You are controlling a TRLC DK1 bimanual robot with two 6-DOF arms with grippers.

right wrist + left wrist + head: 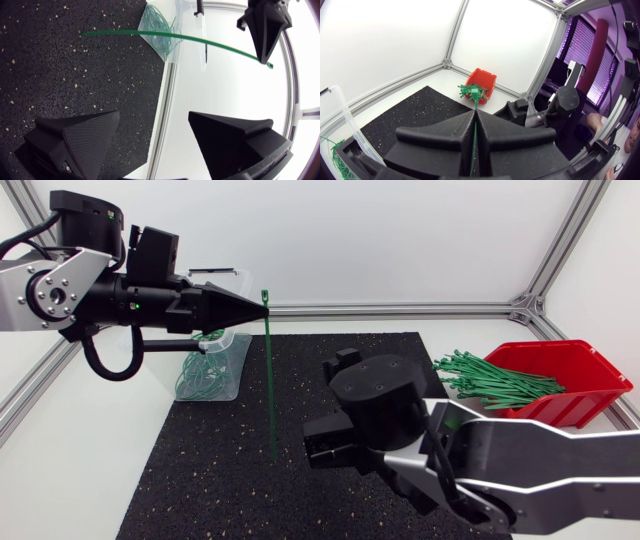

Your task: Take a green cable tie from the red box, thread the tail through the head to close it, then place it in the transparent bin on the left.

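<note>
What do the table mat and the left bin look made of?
Mat: likely rubber granulate, matte black with pale flecks and a rough grain. Bin: probably clear hard plastic, glossy; the green ties inside show through its wall.

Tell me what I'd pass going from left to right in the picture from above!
Transparent bin → left claw, pinching the top of the upright green cable tie → right claw, open → red box.
</note>
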